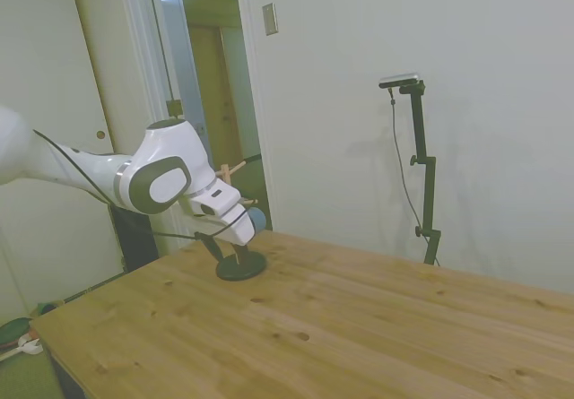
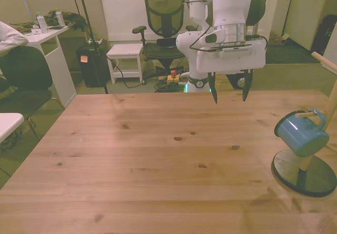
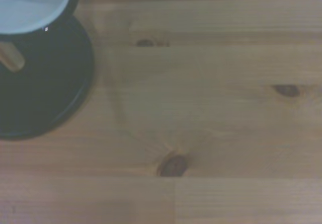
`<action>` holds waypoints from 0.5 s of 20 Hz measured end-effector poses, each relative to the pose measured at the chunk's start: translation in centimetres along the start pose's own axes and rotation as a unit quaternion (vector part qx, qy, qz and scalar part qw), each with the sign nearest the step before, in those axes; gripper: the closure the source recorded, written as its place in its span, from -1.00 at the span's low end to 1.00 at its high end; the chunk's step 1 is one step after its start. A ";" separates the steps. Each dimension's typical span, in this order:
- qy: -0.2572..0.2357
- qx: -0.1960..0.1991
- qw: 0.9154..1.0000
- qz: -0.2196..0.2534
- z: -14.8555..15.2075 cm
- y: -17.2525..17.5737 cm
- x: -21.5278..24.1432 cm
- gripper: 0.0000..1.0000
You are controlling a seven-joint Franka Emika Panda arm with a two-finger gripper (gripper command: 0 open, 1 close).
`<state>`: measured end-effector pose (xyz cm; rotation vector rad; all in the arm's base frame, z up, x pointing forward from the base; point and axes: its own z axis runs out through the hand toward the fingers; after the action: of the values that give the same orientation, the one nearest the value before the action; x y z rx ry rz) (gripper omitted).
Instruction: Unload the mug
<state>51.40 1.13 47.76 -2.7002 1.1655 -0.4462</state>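
Mug (image 2: 301,134) on the peg stand (image 2: 304,172), well apart from the empty, wide-open gripper (image 2: 229,94).

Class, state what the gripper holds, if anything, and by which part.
Nothing: the gripper is open above the table; the light blue-grey mug hangs on the wooden peg stand.
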 end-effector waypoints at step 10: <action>0.008 0.014 1.000 -0.024 0.2 -3.8 1.7 -1.00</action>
<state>55.18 2.46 48.93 -2.7097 1.0931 -0.4876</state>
